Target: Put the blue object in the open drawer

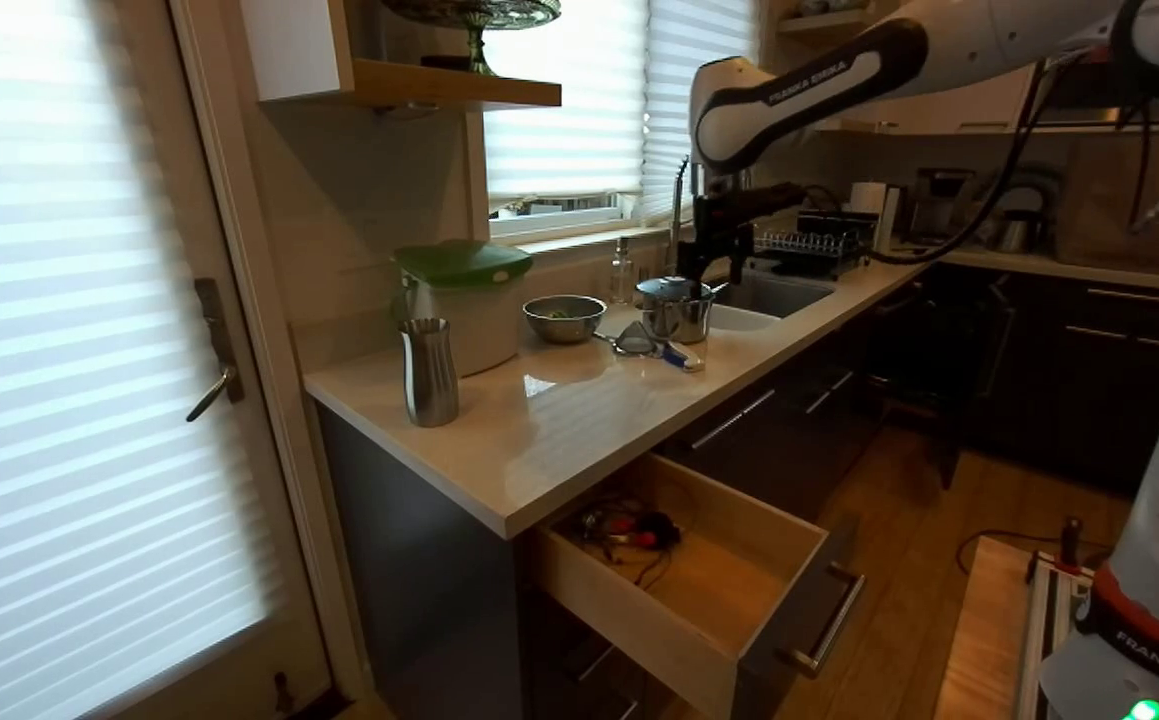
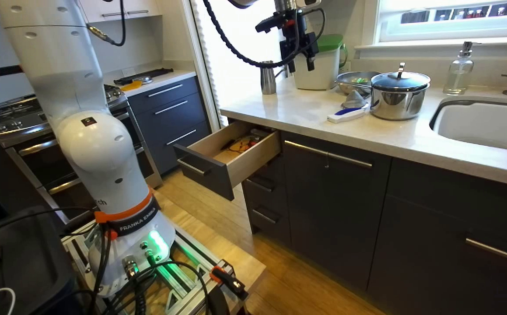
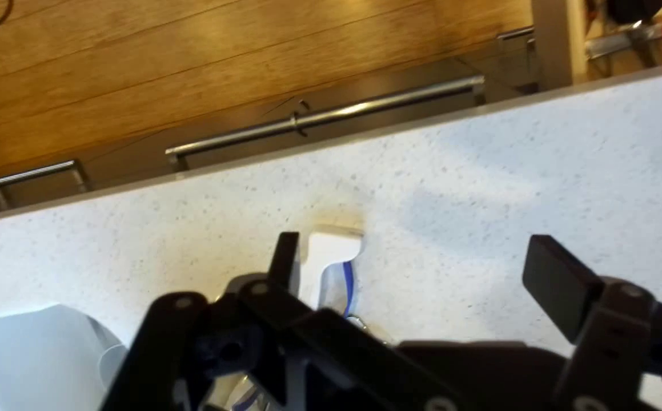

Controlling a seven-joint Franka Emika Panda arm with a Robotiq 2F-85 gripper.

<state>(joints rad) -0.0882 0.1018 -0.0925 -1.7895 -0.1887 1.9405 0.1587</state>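
The blue object [image 1: 679, 354] is a small blue-and-white brush-like tool lying flat on the counter, also in an exterior view [image 2: 347, 114]. In the wrist view, its white end and a blue strip [image 3: 332, 251] show beside the left finger; the rest is hidden behind the gripper. My gripper [image 3: 413, 257] is open with nothing between its fingers. It hangs above the counter in both exterior views [image 2: 301, 65], and the tool lies below it, toward the left finger. The open drawer [image 1: 739, 590] is pulled out below the counter, also in an exterior view [image 2: 207, 173]; its edge shows in the wrist view [image 3: 556, 45].
A lidded steel pot [image 2: 397, 103] and a strainer [image 1: 634, 340] are close to the tool. A metal bowl [image 1: 564, 322], a steel canister [image 1: 430, 375] and a green-lidded bin [image 1: 469, 310] stand further along the counter. Cables and red-handled items [image 1: 629, 530] lie in the drawer.
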